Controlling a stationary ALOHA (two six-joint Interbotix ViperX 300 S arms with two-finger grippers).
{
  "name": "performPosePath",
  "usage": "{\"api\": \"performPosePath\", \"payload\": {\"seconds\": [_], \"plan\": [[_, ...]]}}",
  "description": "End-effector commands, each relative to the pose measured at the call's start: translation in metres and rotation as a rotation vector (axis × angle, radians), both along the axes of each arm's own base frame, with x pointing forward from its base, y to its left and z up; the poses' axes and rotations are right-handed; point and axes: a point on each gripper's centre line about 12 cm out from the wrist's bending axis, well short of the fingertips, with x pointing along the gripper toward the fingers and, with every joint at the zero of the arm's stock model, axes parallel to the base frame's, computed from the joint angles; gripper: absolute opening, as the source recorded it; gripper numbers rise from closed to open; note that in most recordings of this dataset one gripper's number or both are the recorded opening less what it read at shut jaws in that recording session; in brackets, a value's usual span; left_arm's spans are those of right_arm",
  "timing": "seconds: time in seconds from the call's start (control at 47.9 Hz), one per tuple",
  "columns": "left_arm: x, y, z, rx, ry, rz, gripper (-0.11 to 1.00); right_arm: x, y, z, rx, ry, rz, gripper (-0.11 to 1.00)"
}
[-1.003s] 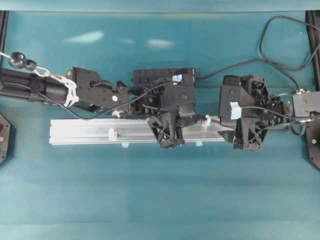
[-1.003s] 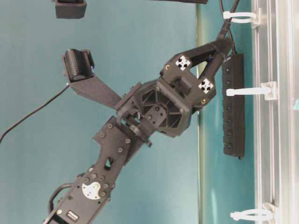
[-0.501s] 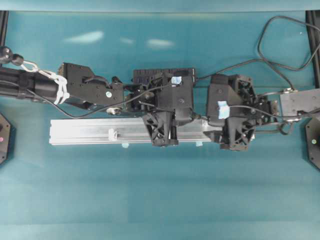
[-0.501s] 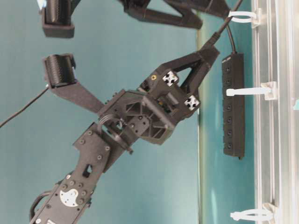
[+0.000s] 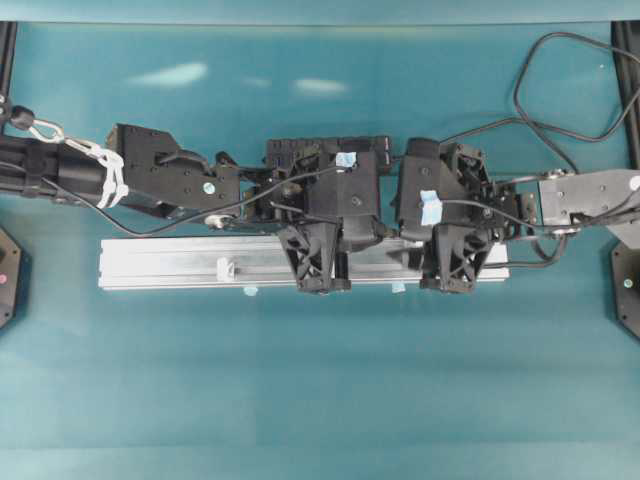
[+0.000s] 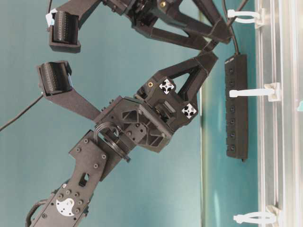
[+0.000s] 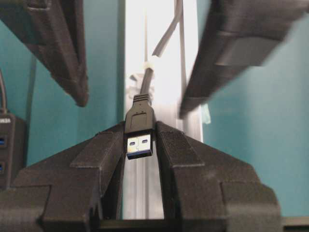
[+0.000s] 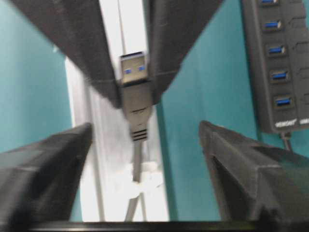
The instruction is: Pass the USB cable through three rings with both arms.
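The left gripper (image 7: 140,145) stays clamped on the USB cable (image 7: 140,126) plug, just past a white ring (image 7: 147,65). The right gripper (image 8: 145,159) has moved in from the right since a second ago; its fingers (image 8: 48,159) stand apart, straddling the cord beside the plug without touching it

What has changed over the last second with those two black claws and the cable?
The right gripper moved in from the right toward the left gripper, and its fingers now flank the cord just behind the plug without touching it. The left gripper kept its pinch on the USB cable plug and moved only a little. The rail, hub and three rings stayed put.
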Motion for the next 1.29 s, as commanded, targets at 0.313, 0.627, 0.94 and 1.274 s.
{"api": "performPosePath", "payload": {"seconds": [0.313,0.627,0.94,1.274], "plan": [[0.001,-0.002,0.017,0.007,-0.052,-0.006,0.24,0.002,-0.001,0.001,-0.003,-0.016,0.005,-0.06],[0.000,-0.002,0.017,-0.005,-0.048,0.002,0.24,0.003,0.002,0.001,-0.002,-0.014,0.015,-0.06],[-0.016,-0.006,0.028,-0.007,-0.062,-0.003,0.42,0.003,0.006,-0.001,-0.007,0.005,0.025,-0.07],[-0.050,-0.013,0.046,-0.002,-0.108,-0.016,0.79,0.005,0.008,-0.003,-0.010,0.035,0.028,-0.07]]}}
